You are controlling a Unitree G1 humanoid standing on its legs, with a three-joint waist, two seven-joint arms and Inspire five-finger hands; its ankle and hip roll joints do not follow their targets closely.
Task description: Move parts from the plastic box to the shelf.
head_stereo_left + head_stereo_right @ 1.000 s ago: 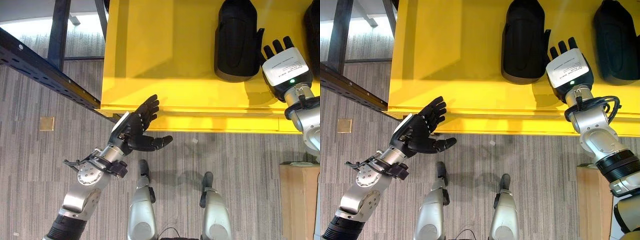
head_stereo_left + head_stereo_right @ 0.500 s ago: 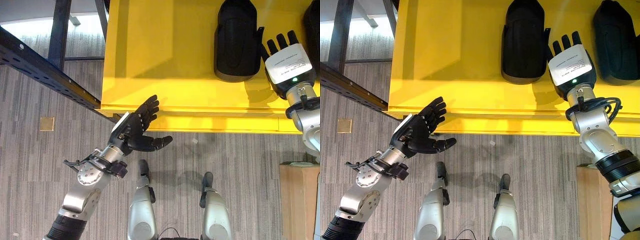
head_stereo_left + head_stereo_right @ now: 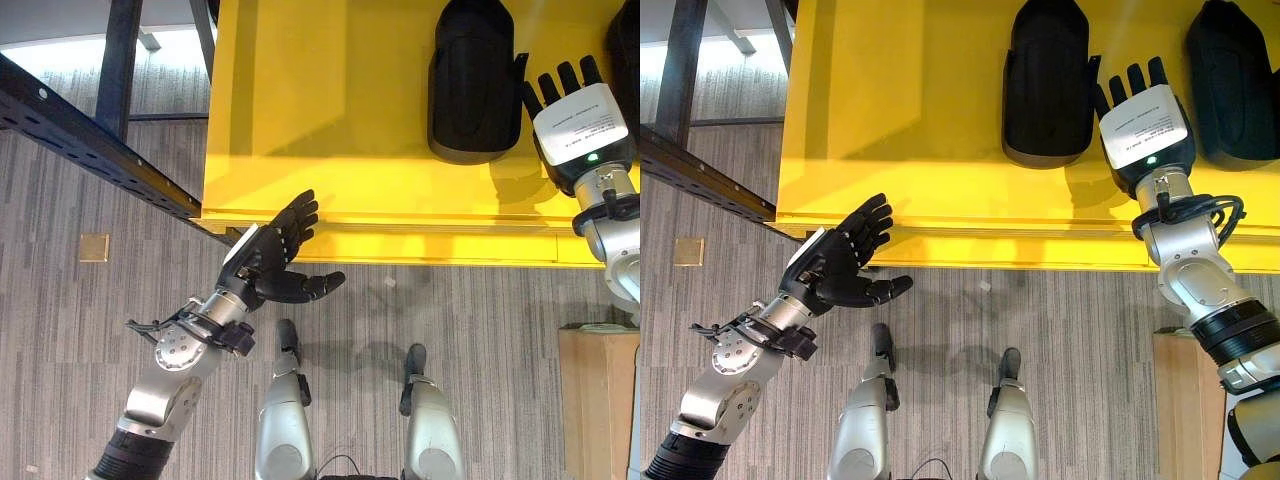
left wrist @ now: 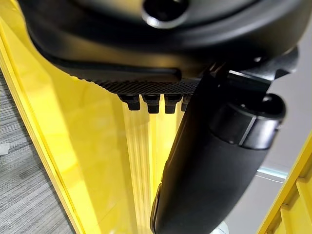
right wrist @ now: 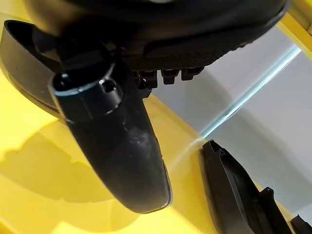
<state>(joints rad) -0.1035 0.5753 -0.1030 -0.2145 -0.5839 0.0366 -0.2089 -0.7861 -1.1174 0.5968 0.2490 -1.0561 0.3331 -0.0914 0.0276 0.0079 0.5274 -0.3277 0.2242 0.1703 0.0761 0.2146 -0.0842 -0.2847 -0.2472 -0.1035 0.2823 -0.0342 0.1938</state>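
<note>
Yellow box (image 3: pixel 940 120) holds two black parts (image 3: pixel 1045 85), partly visible from the right eye; both hands, left (image 3: pixel 268 255) and right (image 3: pixel 1143 125), spread empty.

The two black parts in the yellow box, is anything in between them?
Yes: the robot's right hand, fingers straight, sits between the left black part and the right black part, over the yellow box, seen in the right eye view.

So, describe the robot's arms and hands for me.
Both arms are silver-grey metal with rounded joint housings and black cuffs lower down. The left hand is dark, with a white panel on its back. The right hand is dark too; its white back panel bears small print and a green light. Black cables loop at the right wrist.
</note>
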